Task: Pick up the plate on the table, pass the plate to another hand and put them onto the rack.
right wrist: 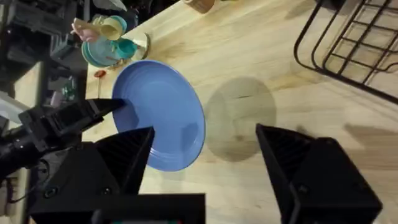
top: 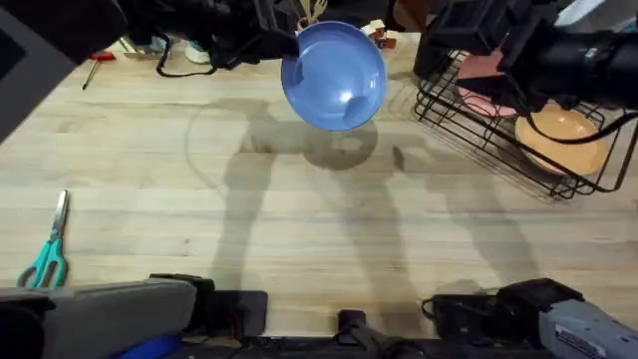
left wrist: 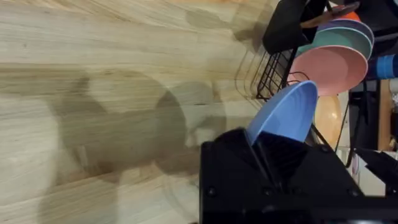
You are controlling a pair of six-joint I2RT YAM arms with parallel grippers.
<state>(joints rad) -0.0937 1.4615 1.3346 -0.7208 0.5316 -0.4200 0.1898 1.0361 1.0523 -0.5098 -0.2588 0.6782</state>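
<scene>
Overhead view shows the round glossy medium-blue plate (top: 334, 75) held above the light-wood butcher-block table (top: 299, 219), just beside the black wire dish rack (top: 498, 135), its rim pinched by the left gripper (left wrist: 264, 163). Near it, the right gripper (right wrist: 205, 146) gapes wide and empty. Judged best: close squarely on the free rim before the left one lets go.

The overhead camera looks down and forward over the whole surface (top: 299, 229) from above the arm bases. Each wrist camera looks past its own end effector, close to the blue plate (top: 334, 75). All three views share that plate and the black wire rack (top: 498, 130).
</scene>
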